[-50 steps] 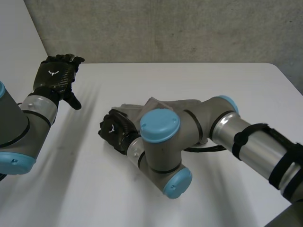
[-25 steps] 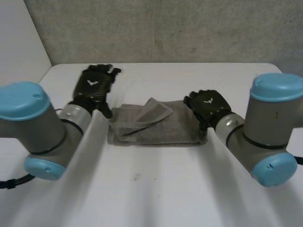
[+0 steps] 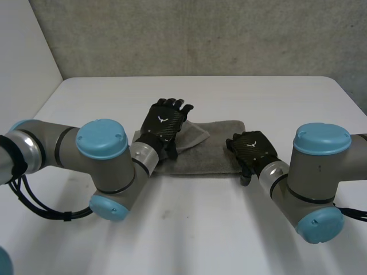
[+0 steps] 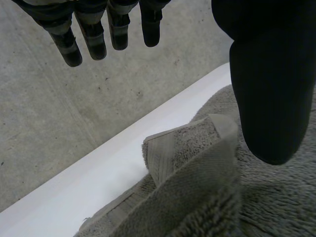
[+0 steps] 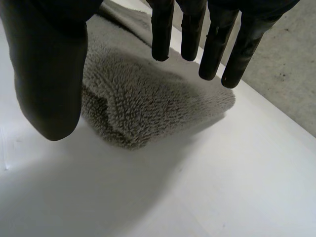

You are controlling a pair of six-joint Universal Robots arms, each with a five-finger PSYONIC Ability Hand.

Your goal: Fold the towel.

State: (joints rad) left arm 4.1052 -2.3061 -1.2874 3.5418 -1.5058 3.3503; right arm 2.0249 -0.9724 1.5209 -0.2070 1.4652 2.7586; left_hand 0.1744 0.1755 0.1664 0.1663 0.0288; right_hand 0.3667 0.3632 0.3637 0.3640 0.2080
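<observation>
Soft, limp, light towel (image 3: 212, 154) toward table (image 3: 189, 229) far edge; pinch end corners. Left hand (image 3: 163, 121), right hand (image 3: 252, 148) splayed, empty.

A white desk (image 3: 172, 229) (its far corners rounded) sits before a grey, speckled concrete wall (image 3: 200, 34).

A folded grey terry-cloth towel (image 3: 213, 153) is being carried by the white flat-topped table (image 3: 195, 232), on its far half; one corner is being shown folded back over the top layer.
</observation>
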